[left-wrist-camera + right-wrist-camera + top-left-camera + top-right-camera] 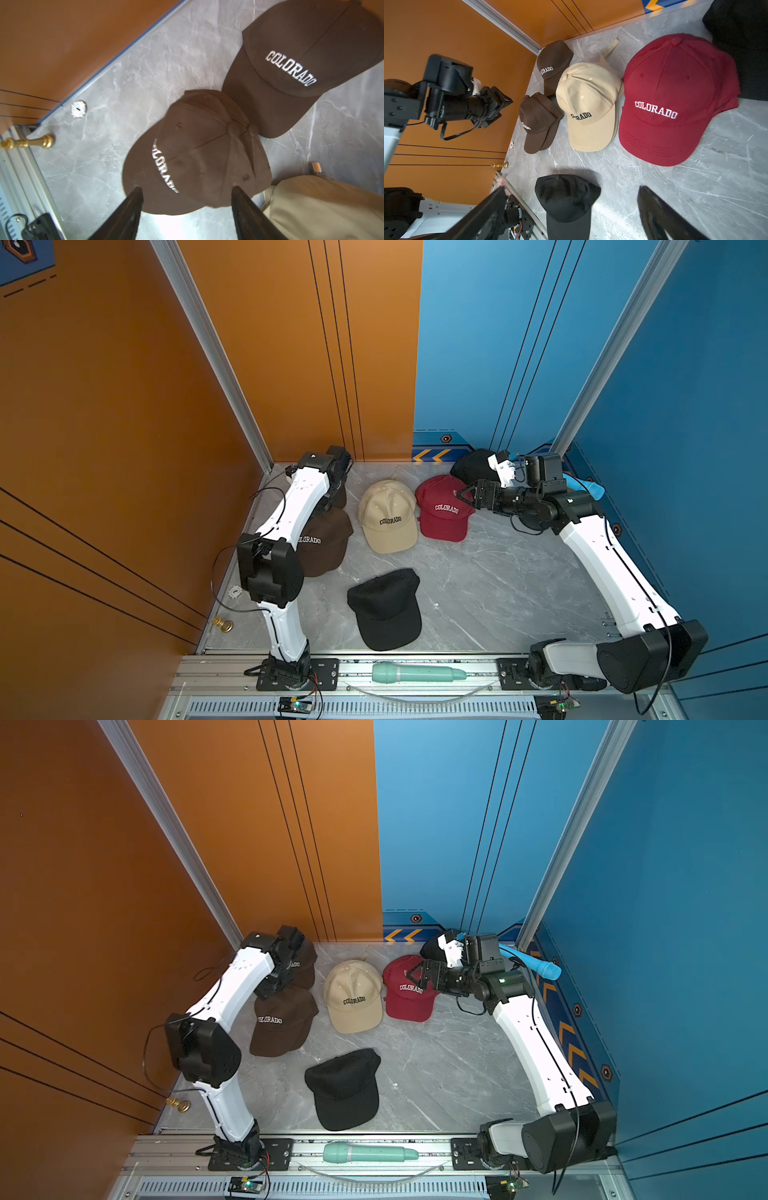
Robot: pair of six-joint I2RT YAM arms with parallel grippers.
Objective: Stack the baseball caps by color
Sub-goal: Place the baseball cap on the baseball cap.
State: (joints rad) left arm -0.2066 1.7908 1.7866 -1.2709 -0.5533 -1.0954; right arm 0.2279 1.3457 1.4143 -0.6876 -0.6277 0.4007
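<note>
Several baseball caps lie on the grey marble table. A brown cap [302,968] sits at the back left. In front of it lies a brown stack [193,158] with doubled brims. My left gripper [187,188] hangs open just above that stack, with nothing between its fingers. To the right lie a beige cap [388,514] and a red cap [442,512]. My right gripper [463,495] hovers open and empty over the red cap's crown. One black cap [386,608] lies at the front middle. Another black cap [473,466] at the back right is partly hidden by my right arm.
A gold chess piece [222,624] and a white round token [235,592] sit by the orange left wall. A blue brush-like object [536,965] leans in the back right corner. A teal handle-shaped object [417,673] rests on the front rail.
</note>
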